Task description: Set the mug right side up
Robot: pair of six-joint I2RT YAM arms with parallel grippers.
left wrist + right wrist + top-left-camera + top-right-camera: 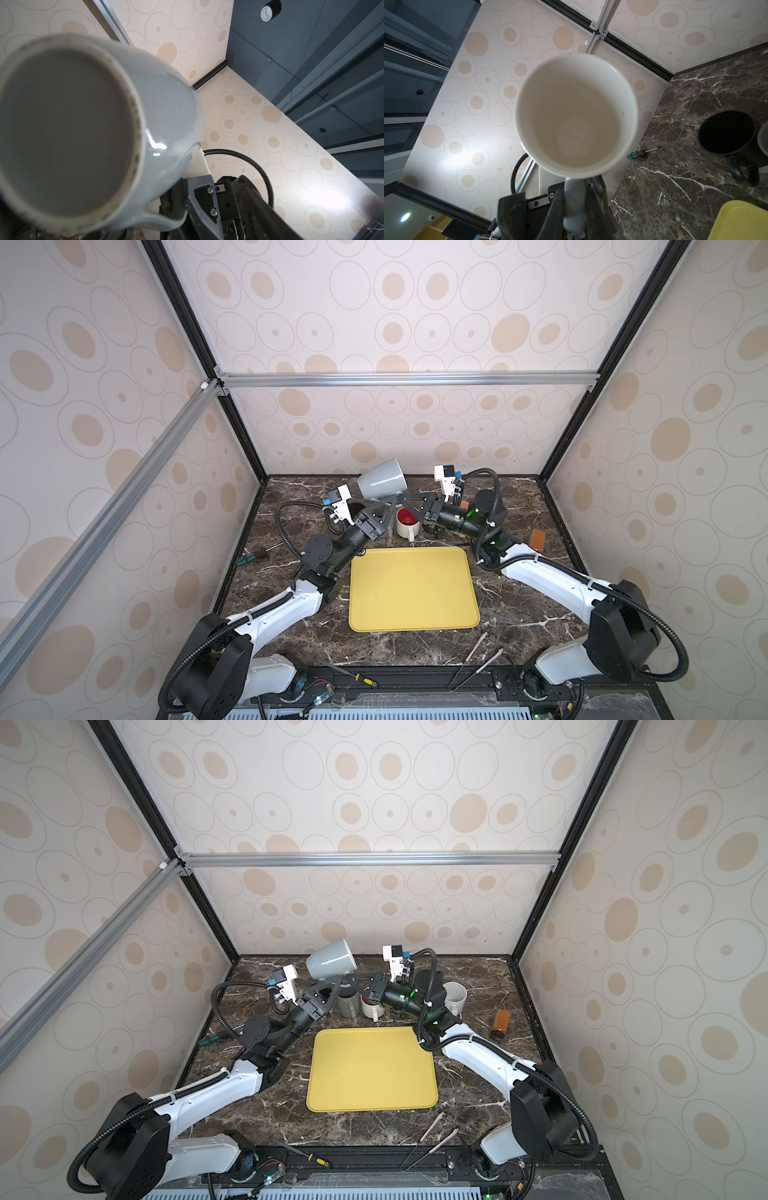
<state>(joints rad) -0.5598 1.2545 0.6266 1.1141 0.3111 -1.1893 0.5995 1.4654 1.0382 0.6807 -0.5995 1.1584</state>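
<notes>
A grey mug (382, 479) (330, 957) hangs tilted on its side above the back of the table. In the left wrist view its base (66, 135) faces the camera. In the right wrist view I look into its pale inside (577, 116). My right gripper (405, 498) (574, 207) is shut on the mug's handle (574, 195), which stands between its fingers (202, 199). My left gripper (390, 508) stands open just below and left of the handle, with nothing between its fingers.
On the marble table (519, 614) lies a yellow tray (411, 589). Behind it stand a white mug with a red inside (405, 522), a grey mug (347, 1000), a black mug (726, 133) and a white mug (455, 996). A brown bottle (500, 1023), a screwdriver (253, 556) and tweezers (478, 664) lie around.
</notes>
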